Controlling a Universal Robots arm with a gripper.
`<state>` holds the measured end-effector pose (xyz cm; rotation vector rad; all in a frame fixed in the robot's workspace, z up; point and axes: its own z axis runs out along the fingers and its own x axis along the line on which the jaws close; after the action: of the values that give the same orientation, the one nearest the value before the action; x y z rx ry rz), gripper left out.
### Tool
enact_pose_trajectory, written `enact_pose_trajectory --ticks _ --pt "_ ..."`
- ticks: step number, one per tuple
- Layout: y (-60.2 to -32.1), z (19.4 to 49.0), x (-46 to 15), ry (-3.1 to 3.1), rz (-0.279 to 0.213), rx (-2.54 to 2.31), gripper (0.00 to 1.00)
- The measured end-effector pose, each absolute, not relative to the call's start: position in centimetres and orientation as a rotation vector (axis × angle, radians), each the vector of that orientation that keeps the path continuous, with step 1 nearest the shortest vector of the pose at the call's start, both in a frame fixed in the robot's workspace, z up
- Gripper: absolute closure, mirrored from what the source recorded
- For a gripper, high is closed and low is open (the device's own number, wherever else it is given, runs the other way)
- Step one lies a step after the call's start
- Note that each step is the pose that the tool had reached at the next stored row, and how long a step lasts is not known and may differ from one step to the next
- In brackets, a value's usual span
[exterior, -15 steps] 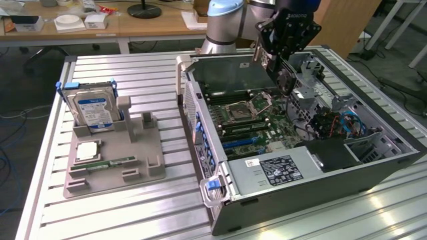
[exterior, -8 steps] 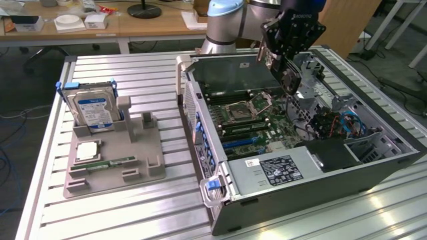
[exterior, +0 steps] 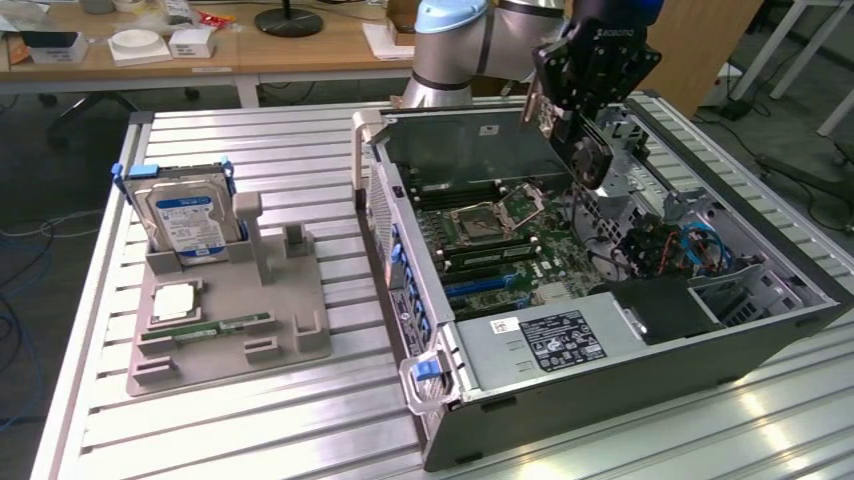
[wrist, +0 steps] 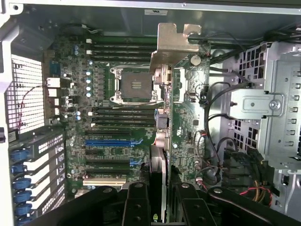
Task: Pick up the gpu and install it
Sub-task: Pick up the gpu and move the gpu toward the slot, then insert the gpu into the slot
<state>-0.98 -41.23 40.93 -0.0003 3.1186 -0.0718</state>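
The gpu (exterior: 589, 152) hangs on edge above the open computer case (exterior: 601, 380), over the far right part of the motherboard (exterior: 494, 240). My gripper (exterior: 583, 118) is shut on its top edge. In the wrist view the gpu (wrist: 160, 160) appears edge-on, with its silvery bracket (wrist: 170, 44) at the far end. My black fingers (wrist: 136, 202) clamp it from both sides. It is clear of the board, near the CPU socket (wrist: 134, 84). The blue expansion slot (wrist: 110, 141) lies off to one side of the card.
A grey fixture (exterior: 234, 310) on the exterior view's left holds a hard drive (exterior: 187, 220), a green RAM stick (exterior: 220, 325) and a small white chip (exterior: 176, 300). Inside the case are a drive cage (wrist: 263, 103), cables (exterior: 681, 250) and a power supply (exterior: 561, 340).
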Motion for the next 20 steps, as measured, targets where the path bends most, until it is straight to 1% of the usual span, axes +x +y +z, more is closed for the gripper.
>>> enact_pose_trajectory --ticks 9,20 --pt "-41.2 40.9 0.3 3.119 -0.072 0.0 0.74" --pt "-41.2 40.9 0.3 3.119 -0.072 0.0 0.74"
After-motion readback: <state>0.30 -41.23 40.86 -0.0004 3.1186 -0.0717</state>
